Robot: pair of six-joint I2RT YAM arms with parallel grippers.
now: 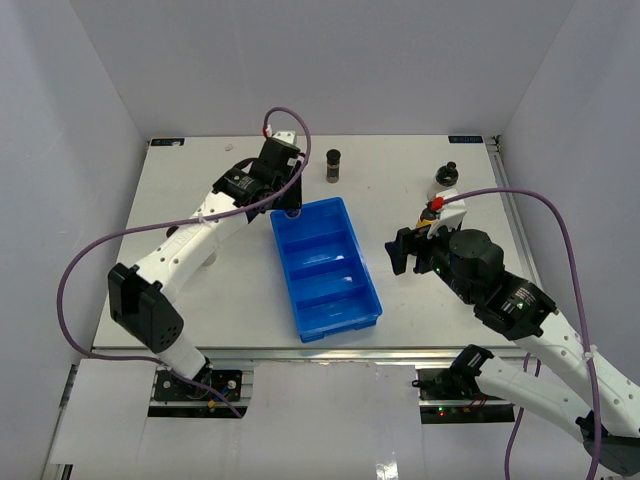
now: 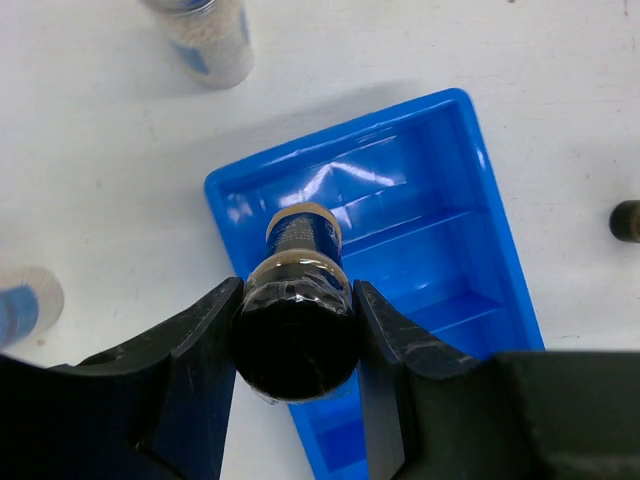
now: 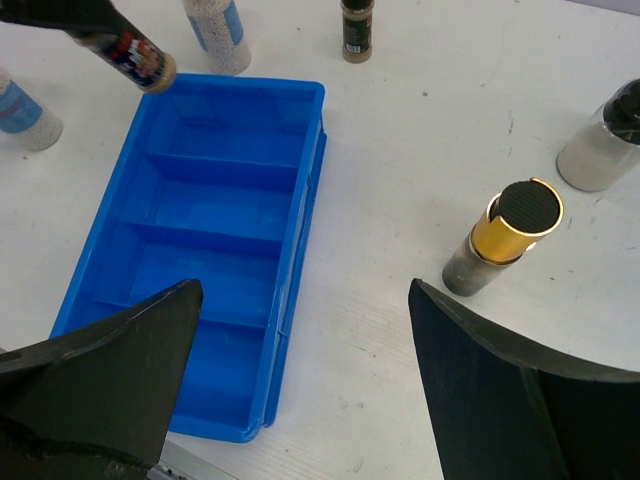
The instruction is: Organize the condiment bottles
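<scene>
As left fingers [image 2: 190, 370] grip it, the dark jar [image 2: 297, 320] slants base-down.

Blurry, perhaps blue-labelled jar [image 2: 25, 300], edge-cropped.

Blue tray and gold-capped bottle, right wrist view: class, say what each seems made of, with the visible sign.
Blue tray: probably moulded plastic, glossy; light streaks on its walls, one uniform colour. Gold-capped bottle: the collar looks like shiny metal or metallised plastic, by its gold sheen; the black top is matte, finely textured; the greyish body could be glass or plastic.
</scene>
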